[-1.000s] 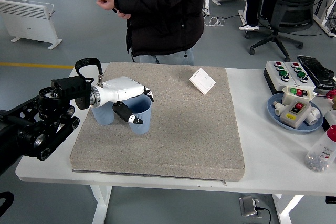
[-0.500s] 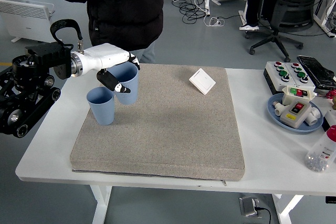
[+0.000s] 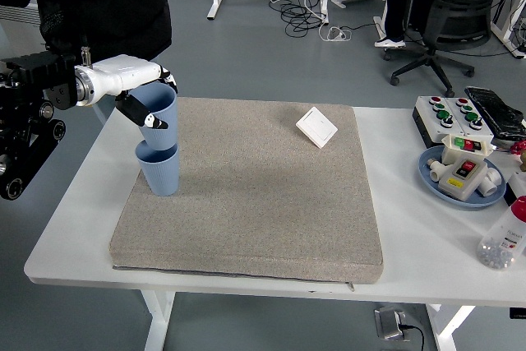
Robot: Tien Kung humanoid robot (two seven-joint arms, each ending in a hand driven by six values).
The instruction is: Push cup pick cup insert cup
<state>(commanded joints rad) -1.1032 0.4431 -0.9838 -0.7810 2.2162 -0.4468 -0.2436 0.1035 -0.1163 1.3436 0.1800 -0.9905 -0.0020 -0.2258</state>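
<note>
Cup-in-cup insertion is judged to be the step in hand. At the far left, the left hand (image 3: 140, 96) is seen clenched around the upper cup (image 3: 156, 110), which is held tilted directly above the lower cup (image 3: 160, 168); the held cup's base appears to sit at or just inside the lower rim, though actual contact cannot be confirmed. The lower cup is found standing upright on the left part of the grey mat (image 3: 263, 203), near its left edge. A person in a dark jacket (image 3: 99, 6) is noted behind the table's far left corner. Further right, a white switch plate (image 3: 316, 127) is observed lying on the mat's far side, well apart from the cups. On the table's right end, a control box (image 3: 452, 117) and a blue dish (image 3: 448, 191) of parts are recorded. The right hand is not seen. For the next move, straightening of the held cup, downward seating and release would be called for.
</note>
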